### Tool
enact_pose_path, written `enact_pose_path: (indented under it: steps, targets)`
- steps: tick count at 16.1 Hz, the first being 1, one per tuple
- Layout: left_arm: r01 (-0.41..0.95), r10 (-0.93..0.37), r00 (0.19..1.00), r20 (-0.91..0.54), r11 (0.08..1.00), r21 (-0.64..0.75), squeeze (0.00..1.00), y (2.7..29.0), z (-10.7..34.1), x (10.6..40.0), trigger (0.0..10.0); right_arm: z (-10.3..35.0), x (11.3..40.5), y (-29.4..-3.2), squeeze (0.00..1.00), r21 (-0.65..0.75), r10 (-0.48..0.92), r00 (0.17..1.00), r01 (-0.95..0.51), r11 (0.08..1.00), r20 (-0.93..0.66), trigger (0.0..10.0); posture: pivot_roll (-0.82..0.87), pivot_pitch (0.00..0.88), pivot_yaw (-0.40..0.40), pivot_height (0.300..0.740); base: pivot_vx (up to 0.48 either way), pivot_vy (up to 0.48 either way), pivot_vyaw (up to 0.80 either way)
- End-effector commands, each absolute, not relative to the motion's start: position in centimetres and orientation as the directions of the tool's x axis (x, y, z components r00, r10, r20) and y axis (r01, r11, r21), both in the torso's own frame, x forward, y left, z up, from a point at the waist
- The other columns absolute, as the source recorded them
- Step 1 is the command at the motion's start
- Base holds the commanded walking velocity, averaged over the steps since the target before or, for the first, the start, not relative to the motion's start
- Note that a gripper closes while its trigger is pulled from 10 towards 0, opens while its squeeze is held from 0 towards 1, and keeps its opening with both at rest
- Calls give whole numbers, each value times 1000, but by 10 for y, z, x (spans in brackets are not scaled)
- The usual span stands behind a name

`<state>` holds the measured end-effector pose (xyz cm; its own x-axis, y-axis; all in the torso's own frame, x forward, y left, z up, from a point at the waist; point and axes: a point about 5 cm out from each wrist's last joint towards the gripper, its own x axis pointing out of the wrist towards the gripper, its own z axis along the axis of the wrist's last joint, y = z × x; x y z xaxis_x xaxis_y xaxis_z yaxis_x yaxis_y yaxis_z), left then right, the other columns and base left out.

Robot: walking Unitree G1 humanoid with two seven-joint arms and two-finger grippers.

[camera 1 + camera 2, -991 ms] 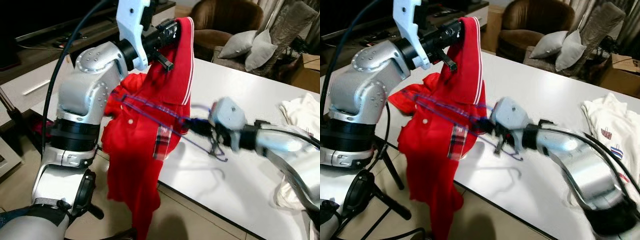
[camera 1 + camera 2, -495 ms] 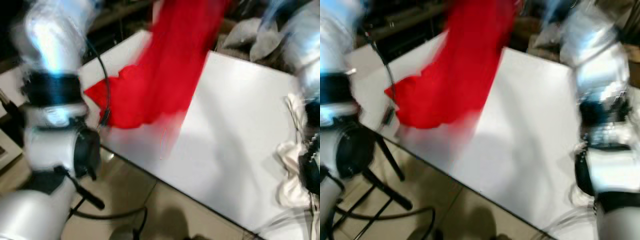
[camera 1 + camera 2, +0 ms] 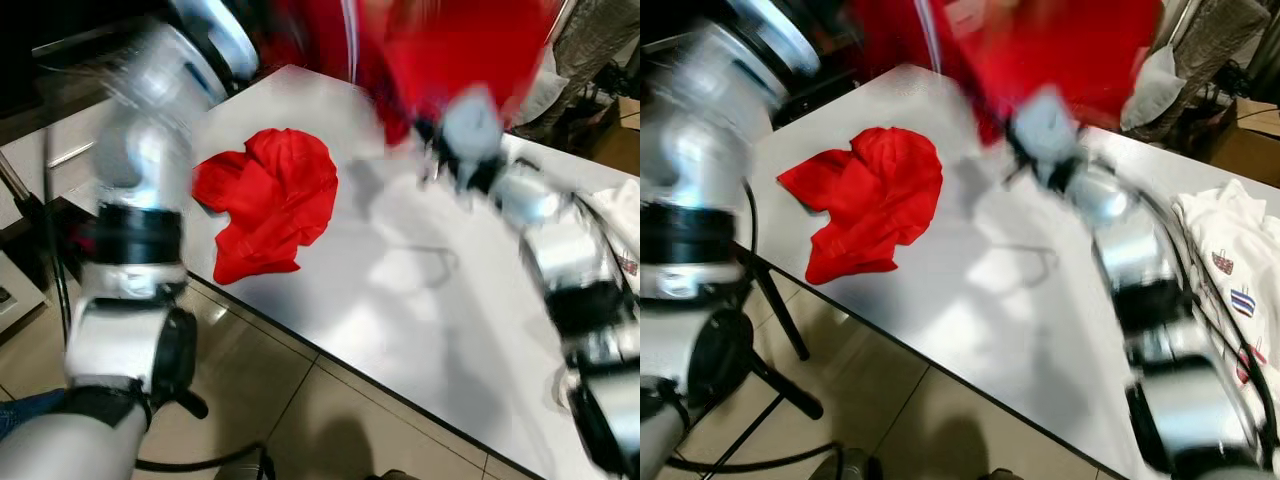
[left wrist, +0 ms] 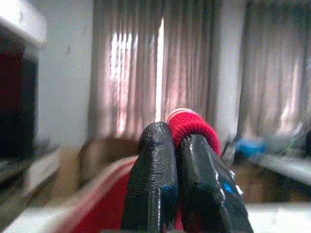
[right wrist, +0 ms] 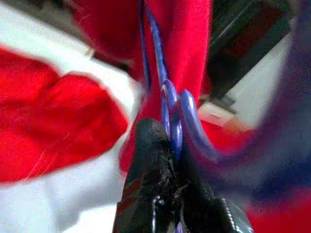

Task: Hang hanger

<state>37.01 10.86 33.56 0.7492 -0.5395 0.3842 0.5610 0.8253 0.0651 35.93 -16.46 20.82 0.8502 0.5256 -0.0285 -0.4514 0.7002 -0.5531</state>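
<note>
The task looks partway through, judging by how things lie: the blue hanger and the red shirt are both held up in the air above the white worktop, but no rail or hook shows in these pictures, so the hanging itself is not yet done. The left gripper has its two black fingers pressed together on a red ribbed edge of the shirt, a cuff or collar by the look of it. The right gripper is closed tight around the hanger's thin blue wire, which runs from its fingers up in front of the red cloth. In the head views the shirt is a blurred red mass at the top, with a white stripe along one edge, hanging well above the worktop; whether or how it sits on the hanger cannot be made out. A second red garment lies crumpled on the worktop's left part, and white clothes rest near its right edge
</note>
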Motion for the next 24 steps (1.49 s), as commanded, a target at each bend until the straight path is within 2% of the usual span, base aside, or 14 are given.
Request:
enact_pose_path:
  steps: [1,4,6,8,11,14,17,18,21,22,23,24]
  targets:
    - [457,-468,852,233,883,102,0,95,289,386,10000,190,335,-162,0,-547,604,791,-549,633,-95,10000,42,0,-7,740,0,0,0]
    - [358,-380,904,197,923,140,0,95,271,398,10000,185,319,-174,0,-534,611,780,-576,619,-134,10000,26,0,18,740,0,0,0]
    - [307,-335,918,213,939,152,0,98,279,405,10000,190,308,-179,0,-539,637,756,-603,589,-150,10000,24,0,26,740,0,0,0]
    - [224,-253,940,229,964,146,0,113,292,416,10000,192,285,-182,0,-535,695,677,-691,486,-243,10000,25,0,25,740,0,0,0]
    - [161,-192,952,239,977,142,0,126,298,422,10000,200,268,-191,0,-500,731,618,-748,435,-289,10000,26,0,24,740,0,0,0]
    - [175,-202,966,160,970,167,0,136,276,424,10000,219,253,-204,0,-457,748,609,-762,459,-264,10000,26,0,26,740,0,0,0]
    - [269,-284,958,48,941,204,0,153,243,420,10000,237,239,-222,0,-428,735,638,-745,512,-230,10000,14,0,40,740,0,0,0]
    - [350,-355,935,-18,910,224,0,164,224,413,10000,246,230,-232,0,-397,731,654,-734,551,-195,10000,17,0,37,740,0,0,0]
    - [398,-386,917,-95,882,254,0,180,203,404,10000,255,219,-236,0,-344,753,643,-745,571,-140,10000,22,0,27,740,0,0,0]
    - [438,-420,899,-123,871,225,0,185,196,400,10000,258,221,-237,0,-335,741,662,-727,599,-113,10000,20,0,26,740,0,0,0]
    - [511,-491,859,-141,833,211,906,185,192,393,10000,257,225,-238,0,-333,706,701,-693,640,-102,10000,19,0,26,740,0,0,0]
    - [580,-555,815,-166,777,247,1000,185,189,383,10000,253,230,-237,0,-320,672,734,-663,676,-102,10000,18,0,25,740,0,0,0]
